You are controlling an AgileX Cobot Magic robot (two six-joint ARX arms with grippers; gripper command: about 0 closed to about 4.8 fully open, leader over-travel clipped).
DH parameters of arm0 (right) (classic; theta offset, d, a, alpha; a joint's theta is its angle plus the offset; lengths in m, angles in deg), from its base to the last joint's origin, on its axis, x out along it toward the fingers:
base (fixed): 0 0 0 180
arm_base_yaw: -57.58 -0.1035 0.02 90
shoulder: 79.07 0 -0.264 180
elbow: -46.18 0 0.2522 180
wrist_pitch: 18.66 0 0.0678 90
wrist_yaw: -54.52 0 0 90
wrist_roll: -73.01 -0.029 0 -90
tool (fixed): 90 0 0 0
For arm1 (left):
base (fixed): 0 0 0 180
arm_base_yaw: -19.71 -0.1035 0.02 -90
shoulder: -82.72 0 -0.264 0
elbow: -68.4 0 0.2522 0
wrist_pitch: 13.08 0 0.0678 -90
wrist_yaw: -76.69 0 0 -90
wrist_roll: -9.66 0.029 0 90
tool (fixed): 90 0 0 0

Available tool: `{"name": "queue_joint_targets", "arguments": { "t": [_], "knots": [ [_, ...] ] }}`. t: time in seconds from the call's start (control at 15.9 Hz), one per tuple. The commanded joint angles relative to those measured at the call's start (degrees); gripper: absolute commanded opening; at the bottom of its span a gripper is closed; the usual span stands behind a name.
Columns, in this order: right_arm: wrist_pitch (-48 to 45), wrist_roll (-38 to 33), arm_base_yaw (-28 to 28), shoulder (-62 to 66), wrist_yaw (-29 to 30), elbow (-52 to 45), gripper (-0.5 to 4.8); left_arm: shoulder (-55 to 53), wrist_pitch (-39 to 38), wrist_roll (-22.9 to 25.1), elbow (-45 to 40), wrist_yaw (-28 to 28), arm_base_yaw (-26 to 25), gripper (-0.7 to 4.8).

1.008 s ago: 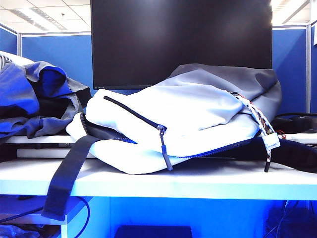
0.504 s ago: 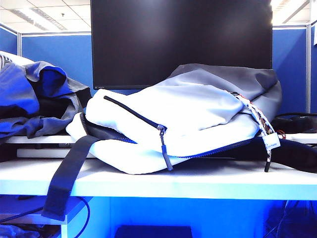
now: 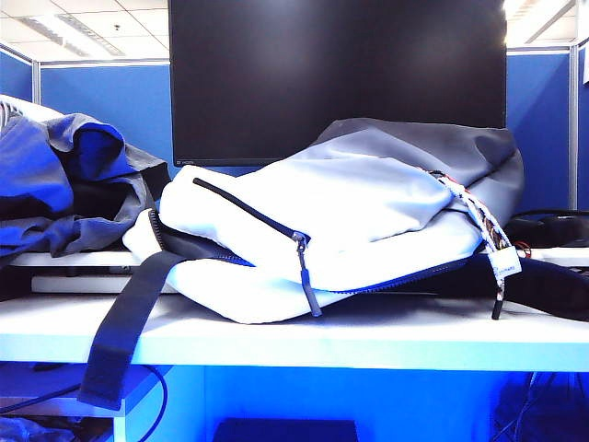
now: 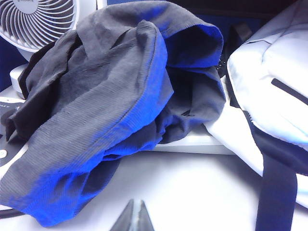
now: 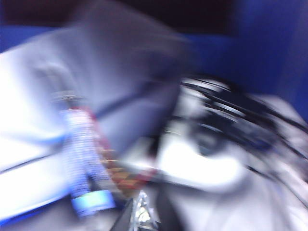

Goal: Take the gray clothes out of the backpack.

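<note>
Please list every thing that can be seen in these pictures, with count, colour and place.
backpack: one, white front with gray rear, lying on its side in the middle of the table
black strap: one, hanging over the table's front edge
patterned cord with tag: one, white, at the backpack's right end
gray clothes: one bundle, dark gray with blue-tinted folds, outside the backpack to its left
fan: one, white, behind the clothes
monitor: one, black, behind the backpack
table: one, white
left gripper: shut, low before the clothes
right gripper: shut, near the cord; view blurred
</note>
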Motion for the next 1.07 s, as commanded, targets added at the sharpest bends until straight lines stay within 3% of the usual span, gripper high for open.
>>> {"name": "queue_joint_targets", "arguments": {
  "t": [0.06, 0.44, 1.07],
  "knots": [
    [6.56, -4.87, 0.13, -7.08, -8.2, -0.11, 0.0, 0.13, 0.31, 0.22, 0.02, -0.2, 0.02, -0.05],
    [10.78, -6.49, 0.2, -6.75, -8.46, -1.36, 0.0, 0.13, -0.11, 0.22, 0.04, -0.22, 0.02, -0.05],
    [9.97, -6.38, 0.17, -6.75, -8.44, -1.33, 0.0, 0.15, -0.11, 0.22, 0.04, -0.2, 0.02, -0.05]
  ]
}}
